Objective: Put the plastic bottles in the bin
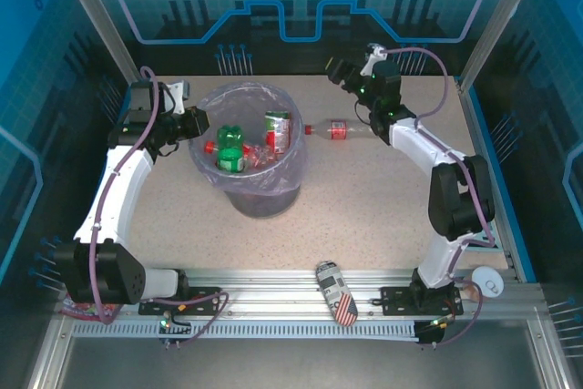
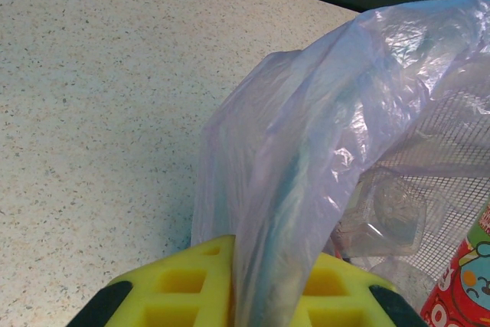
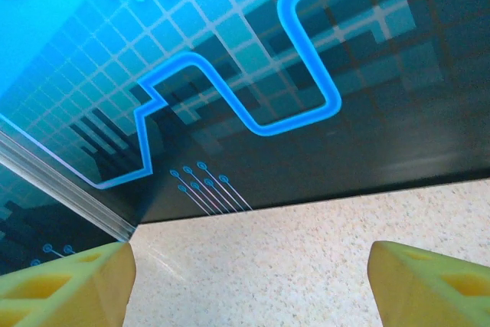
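Note:
The round grey bin [image 1: 260, 196], lined with a pale-lilac bag, stands left of the table's centre. Inside lie a green bottle [image 1: 231, 148] and several clear red-labelled bottles [image 1: 278, 129]. One more clear bottle [image 1: 335, 129] with a red label lies on its side on the table just right of the bin. My left gripper [image 1: 195, 124] is at the bin's left rim. In the left wrist view its yellow fingers [image 2: 187, 285] are shut on the bag [image 2: 306, 158] and the rim edge. My right gripper [image 1: 341, 74] hangs open near the back wall, behind the lying bottle. Nothing is between its fingers [image 3: 69, 289].
A flag-patterned can [image 1: 335, 292] lies on the front rail between the arm bases. A white round disc [image 1: 487, 283] sits at the near right. Blue panel walls close the back and both sides. Bare speckled tabletop [image 1: 364, 216] stretches in front of and right of the bin.

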